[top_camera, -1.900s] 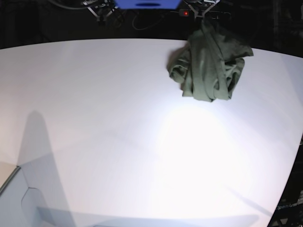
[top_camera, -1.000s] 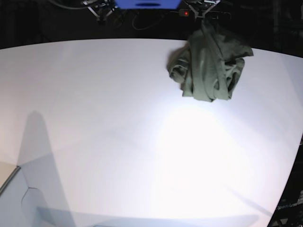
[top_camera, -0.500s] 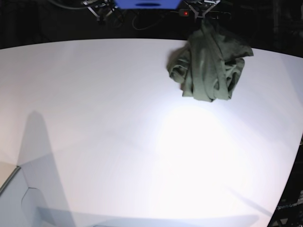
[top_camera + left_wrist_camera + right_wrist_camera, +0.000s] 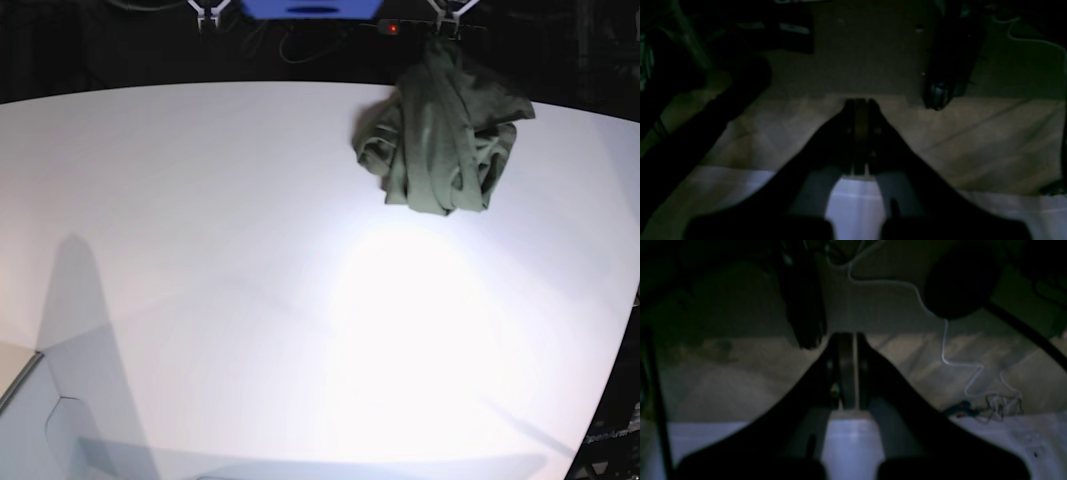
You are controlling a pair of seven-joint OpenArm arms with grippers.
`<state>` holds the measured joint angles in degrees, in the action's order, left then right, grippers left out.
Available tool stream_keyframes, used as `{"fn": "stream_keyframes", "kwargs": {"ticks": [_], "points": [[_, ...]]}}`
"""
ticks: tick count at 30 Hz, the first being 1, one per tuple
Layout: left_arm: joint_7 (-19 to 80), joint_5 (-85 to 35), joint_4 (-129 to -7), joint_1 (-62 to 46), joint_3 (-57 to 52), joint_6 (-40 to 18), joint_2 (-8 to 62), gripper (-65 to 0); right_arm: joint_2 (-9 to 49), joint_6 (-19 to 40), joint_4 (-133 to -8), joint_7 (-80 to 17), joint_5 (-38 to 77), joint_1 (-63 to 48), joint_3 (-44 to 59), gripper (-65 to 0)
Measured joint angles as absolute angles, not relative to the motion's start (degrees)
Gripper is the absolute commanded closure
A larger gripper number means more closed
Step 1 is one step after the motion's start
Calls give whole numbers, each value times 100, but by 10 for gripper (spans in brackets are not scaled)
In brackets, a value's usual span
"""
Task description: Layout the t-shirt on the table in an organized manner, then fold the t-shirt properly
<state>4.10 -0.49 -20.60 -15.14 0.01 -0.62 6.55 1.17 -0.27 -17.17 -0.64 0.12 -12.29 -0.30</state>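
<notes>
Currently crumpled olive-green cotton t-shirt (image 4: 438, 140) bunched at upper right of glossy white table (image 4: 200, 250), top draped over far edge. Left gripper (image 4: 858, 140) and right gripper (image 4: 846, 373) clenched, empty. Best to open, grasp shoulders, pull toward centre, spread flat.

The olive-green t-shirt (image 4: 440, 135) lies crumpled in a wrinkled heap at the far edge of the glossy white counter (image 4: 250, 280), toward its right side, folds bunched, one part draped past the edge
</notes>
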Motion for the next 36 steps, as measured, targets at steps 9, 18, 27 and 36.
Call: {"fn": "stream_keyframes", "kwargs": {"ticks": [9, 18, 27, 36], "points": [[429, -54, -3701, -2283, 1, -43, 766, -1, 331, 5, -4606, -117, 25, -2897, -43, 0], [456, -73, -5443, -3131, -19, -14, 919, -1, 574, 21, -7373, -139, 27, -4305, -5, 0], [515, -1431, -7762, -4080, -10, 1, 1409, -1, 690, 19, -9802, -635, 23, -5196, 5, 0], [578, -1461, -9358, -4768, -301, -12, 1426, -1, 694, 21, -11489, -1802, 30, -5179, 1, 0]]}}
